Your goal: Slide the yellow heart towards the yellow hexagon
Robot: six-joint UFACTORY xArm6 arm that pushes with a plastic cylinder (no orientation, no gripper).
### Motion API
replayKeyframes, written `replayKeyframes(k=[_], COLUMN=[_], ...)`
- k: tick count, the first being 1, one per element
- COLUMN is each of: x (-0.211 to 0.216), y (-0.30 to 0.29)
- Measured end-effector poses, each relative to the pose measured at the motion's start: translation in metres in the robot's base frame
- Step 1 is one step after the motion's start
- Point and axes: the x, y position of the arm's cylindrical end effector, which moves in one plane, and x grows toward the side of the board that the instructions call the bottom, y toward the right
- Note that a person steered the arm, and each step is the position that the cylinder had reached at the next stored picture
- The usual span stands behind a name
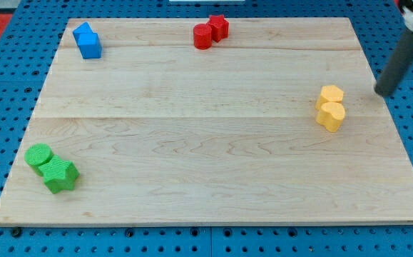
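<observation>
My tip (381, 92) sits near the right edge of the bench (192, 157), over at the view's right, and it touches nothing. There is no gripper on this arm, only the dark rod, so nothing opens, closes or holds here.

Just to the view's left of my tip sit the two yellow pieces, pressed together. The yellow hexagon (330, 94) is the upper one, the yellow heart (330, 116) the lower, and they look to be touching already. The gap from my tip to the hexagon is small; the heart lies a little lower, straight below the hexagon.

So where does the task stand? By my reading it is all but done: the heart rests right against its target. What is left, if anything, is a closing nudge or simply leaving well alone.

Should a push be wanted, my tip would need to travel down and round to the heart's lower side, then press gently towards the view's top. Coming straight in from the right risks hitting the hexagon first and knocking the pair apart.

Elsewhere, well clear of the action: two blue blocks (88, 41) at top left, two red blocks (210, 31) at top centre, a green round block (39, 155) and a green star (60, 174) at bottom left.
</observation>
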Motion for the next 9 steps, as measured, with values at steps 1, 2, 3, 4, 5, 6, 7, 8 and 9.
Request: replayKeyframes(k=[1, 2, 3, 4, 5, 6, 7, 8, 9], x=[0.021, 0.014, 0.023, 0.049, 0.052, 0.042, 0.049, 0.04, 0.019], y=[-0.052, -0.128, -0.126, -0.125, -0.154, -0.204, -0.217, -0.254, -0.246])
